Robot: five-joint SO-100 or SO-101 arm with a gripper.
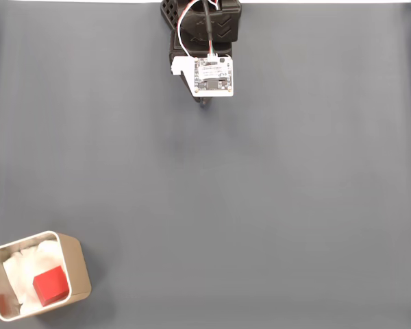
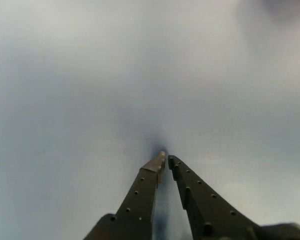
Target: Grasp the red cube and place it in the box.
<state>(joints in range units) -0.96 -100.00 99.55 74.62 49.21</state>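
A small white circuit board (image 1: pixel 213 75) rides on the black arm (image 1: pixel 204 27) at the top edge of the fixed view; it carries tiny markings, too small to read. Red and white wires (image 1: pixel 190 24) loop from the board up into the arm.

In the wrist view the claw (image 2: pixel 166 160) points at the bare grey surface (image 2: pixel 150 75), its two dark, hole-studded fingers (image 2: pixel 140 192) drawn together so the tips nearly meet, with only a thin sliver between them. It is closed and holds nothing.

The red cube (image 1: pixel 51 285) is a small, bright, matte block lying inside the box (image 1: pixel 76 264), on crumpled white lining (image 1: pixel 24 271), toward the box's lower right side in the fixed view. The box, tan with rounded corners and thin walls, sits at the lower left corner of the surface, well apart from the arm.
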